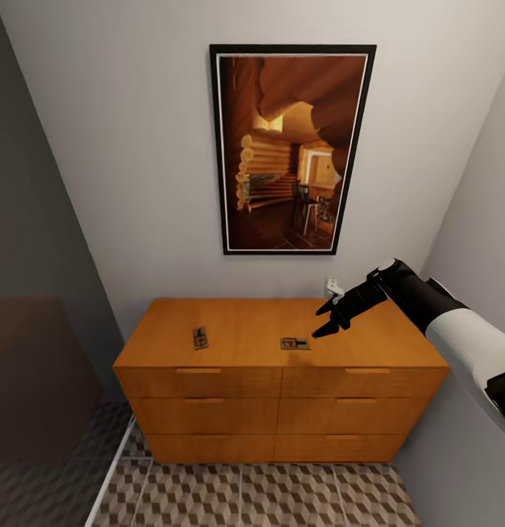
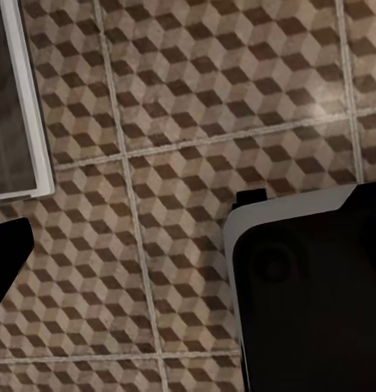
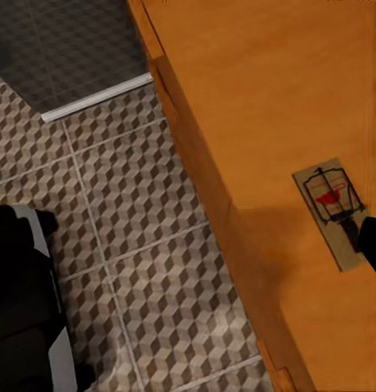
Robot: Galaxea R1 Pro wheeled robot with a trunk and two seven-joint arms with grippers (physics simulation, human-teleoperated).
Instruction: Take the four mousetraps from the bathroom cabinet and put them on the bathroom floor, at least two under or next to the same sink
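Note:
Two mousetraps lie on top of the orange-brown cabinet (image 1: 245,322): one toward the left (image 1: 200,337), one right of the middle (image 1: 295,342). My right gripper (image 1: 329,318) hangs open just above and to the right of the second trap, not touching it. In the right wrist view that mousetrap (image 3: 333,208) shows its red spot and dark wire, with one dark fingertip (image 3: 373,245) right beside it. The cube-patterned bathroom floor (image 2: 196,98) lies under my left gripper, of which one dark fingertip (image 2: 8,257) shows at the picture's edge. The sink is out of view.
A framed picture (image 1: 293,150) hangs above the cabinet, and a white part sits on my right gripper. Walls close in on both sides. A white baseboard (image 3: 98,96) borders the dark, glossy wall (image 3: 65,41). My own base (image 2: 311,294) stands on the tiles.

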